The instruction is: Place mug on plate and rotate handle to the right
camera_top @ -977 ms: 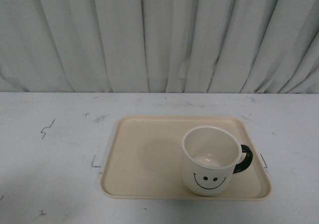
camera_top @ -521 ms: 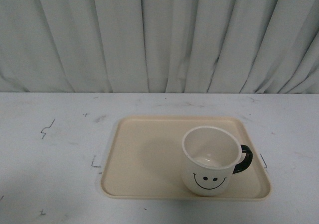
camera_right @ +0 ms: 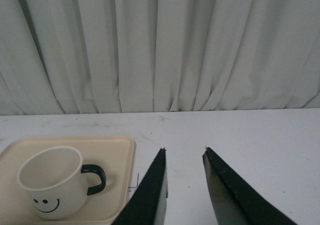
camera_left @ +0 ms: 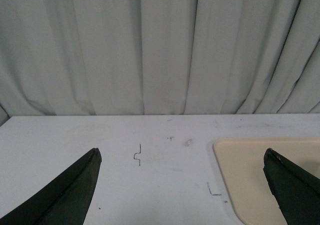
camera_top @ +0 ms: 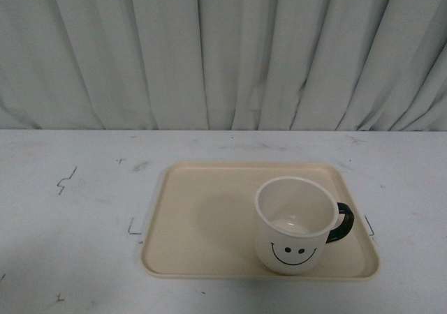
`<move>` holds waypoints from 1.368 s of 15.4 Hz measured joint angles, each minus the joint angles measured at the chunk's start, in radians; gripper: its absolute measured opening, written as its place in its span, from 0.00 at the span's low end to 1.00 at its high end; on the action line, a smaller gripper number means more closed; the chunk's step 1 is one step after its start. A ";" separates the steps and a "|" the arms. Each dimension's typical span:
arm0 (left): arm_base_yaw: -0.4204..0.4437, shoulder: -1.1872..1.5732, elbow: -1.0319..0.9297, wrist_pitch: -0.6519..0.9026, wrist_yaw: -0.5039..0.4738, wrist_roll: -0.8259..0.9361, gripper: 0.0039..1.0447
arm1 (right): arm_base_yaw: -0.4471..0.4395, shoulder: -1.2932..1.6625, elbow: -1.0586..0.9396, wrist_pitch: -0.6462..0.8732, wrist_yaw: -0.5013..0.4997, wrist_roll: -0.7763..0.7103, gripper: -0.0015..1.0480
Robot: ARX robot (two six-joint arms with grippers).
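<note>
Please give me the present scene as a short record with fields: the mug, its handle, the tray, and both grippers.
mug: cream-white cylindrical mug with smiley face, upright on the tray's right part
handle: glossy black loop handle, pointing right
plate: flat beige rectangular tray, on white table
left gripper: open, empty, away from mug
right gripper: slightly open, empty, beside tray

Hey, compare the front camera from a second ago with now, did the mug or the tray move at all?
Nothing visibly changed. The mug stands upright on the plate in the same spot, its handle pointing right, and no hand appears in the front view.
</note>
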 joint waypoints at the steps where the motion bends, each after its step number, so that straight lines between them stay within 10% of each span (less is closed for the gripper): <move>1: 0.000 0.000 0.000 0.000 0.000 0.000 0.94 | 0.000 0.000 0.000 0.000 0.000 0.000 0.33; 6: 0.000 0.000 0.000 0.000 0.000 0.000 0.94 | 0.000 0.000 0.000 0.000 0.000 0.003 0.96; 21: 0.000 0.000 0.000 0.000 0.000 0.000 0.94 | 0.000 0.000 0.000 0.000 0.000 0.003 0.94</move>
